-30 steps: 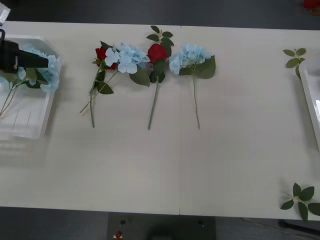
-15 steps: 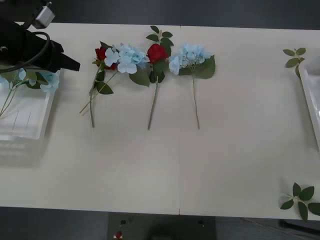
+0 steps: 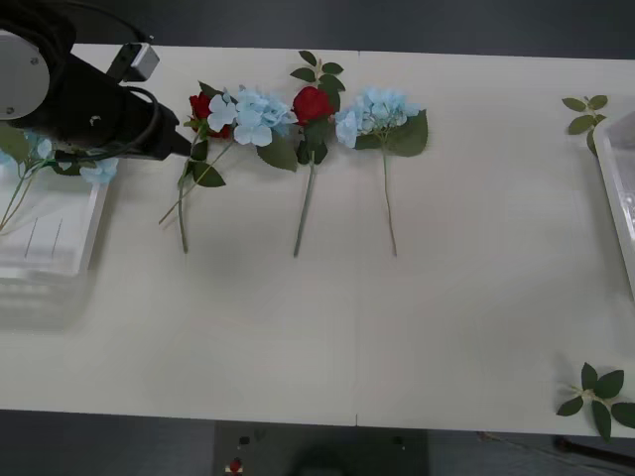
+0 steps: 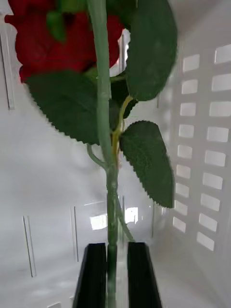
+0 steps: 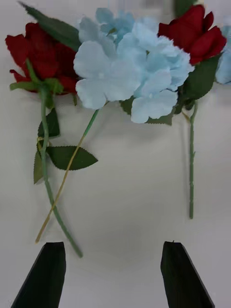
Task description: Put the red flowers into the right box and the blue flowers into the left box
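Over the left end of the worktop, the left hand hangs with its two black fingers spread wide and nothing between them. A second ago it sat over the left box. Since then it has come down and swung inward, and its tip now lies just beside the nearest of the flowers laid in a row.

Ahead of it in the left wrist view lie a red rose, then a blue hydrangea whose petals overlap that rose's leaves, with their two stems crossing lower down. A second red rose comes next. Farther along the row in the front view is another blue hydrangea.

Two blue heads rest inside the left box with their stems running down the bin, so those deliveries look finished and the arm appears free for the next pick. The overlapped hydrangea seems the likely target. Its stem crossing the rose's could drag the rose along.

The right hand is opening around the stem of a red rose inside a white container with slotted walls. I take this to be the right box at the worktop's right edge. That rose seems to be just coming free. Loose leaf sprigs lie near that end.
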